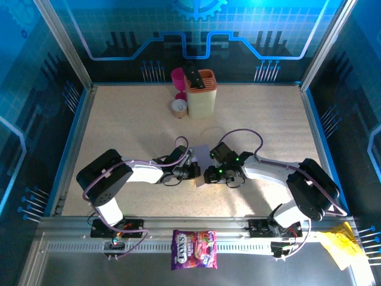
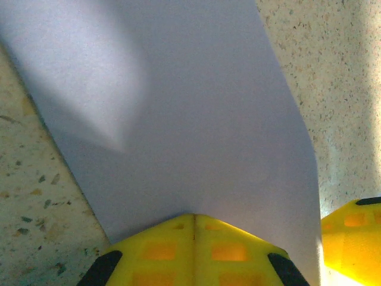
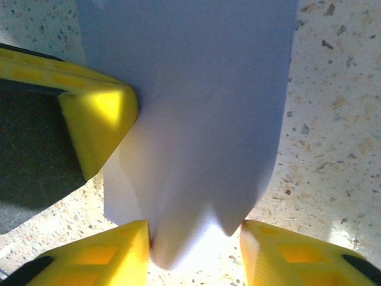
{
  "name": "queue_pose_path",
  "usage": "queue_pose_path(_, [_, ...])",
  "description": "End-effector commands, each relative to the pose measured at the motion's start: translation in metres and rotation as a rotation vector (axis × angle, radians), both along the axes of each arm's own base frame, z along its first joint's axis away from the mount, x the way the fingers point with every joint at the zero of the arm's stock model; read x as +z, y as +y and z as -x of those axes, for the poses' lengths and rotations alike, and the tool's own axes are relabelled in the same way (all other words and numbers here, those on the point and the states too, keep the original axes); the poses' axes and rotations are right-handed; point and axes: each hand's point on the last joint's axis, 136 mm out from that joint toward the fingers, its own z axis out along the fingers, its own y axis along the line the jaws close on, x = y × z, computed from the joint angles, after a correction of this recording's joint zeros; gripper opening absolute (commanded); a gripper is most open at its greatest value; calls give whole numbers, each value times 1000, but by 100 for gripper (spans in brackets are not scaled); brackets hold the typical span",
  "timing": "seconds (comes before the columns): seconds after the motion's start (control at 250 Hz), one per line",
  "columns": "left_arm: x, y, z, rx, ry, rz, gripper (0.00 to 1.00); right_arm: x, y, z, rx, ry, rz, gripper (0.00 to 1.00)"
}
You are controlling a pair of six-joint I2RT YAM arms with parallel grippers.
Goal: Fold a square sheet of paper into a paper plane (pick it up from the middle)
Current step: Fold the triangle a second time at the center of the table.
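Tabletop [image 2: 345, 89], left fingers [image 2: 161, 253] tight on paper [image 2: 190, 119]

Top view: square sheet of paper [image 1: 201, 155] mostly buried under both wrists, only a pale sliver shows, outline unreadable. Left wrist: sheet runs off the top edge, near edge vanishes into the closed left gripper [image 2: 193, 238]. Right wrist: sheet cropped at top, lower end blown out by glare inside the right gripper [image 3: 193, 241] — contact unclear. Pink cup [image 1: 178, 77] half hidden behind the holder [image 1: 202, 92].

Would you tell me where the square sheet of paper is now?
Top view: the square sheet of paper is central over the table, pinched by the left gripper, one edge inside the open right gripper.
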Motion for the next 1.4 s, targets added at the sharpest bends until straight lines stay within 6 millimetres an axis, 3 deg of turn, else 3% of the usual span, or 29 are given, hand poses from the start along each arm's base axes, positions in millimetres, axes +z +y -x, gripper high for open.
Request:
queue_pose_path(0.0, [-45,28,34,-11,147,-136,0,11,2,-1,-1,-17,-3,51])
queue_pose_path(1.083, [-49,30,35,-11,156,-144,0,45,11,-6,-66,-53,-171,54])
queue_pose_path(1.394, [-48,30,35,-8,155,-145,0,40,10,-6,-77,-45,-182,53])
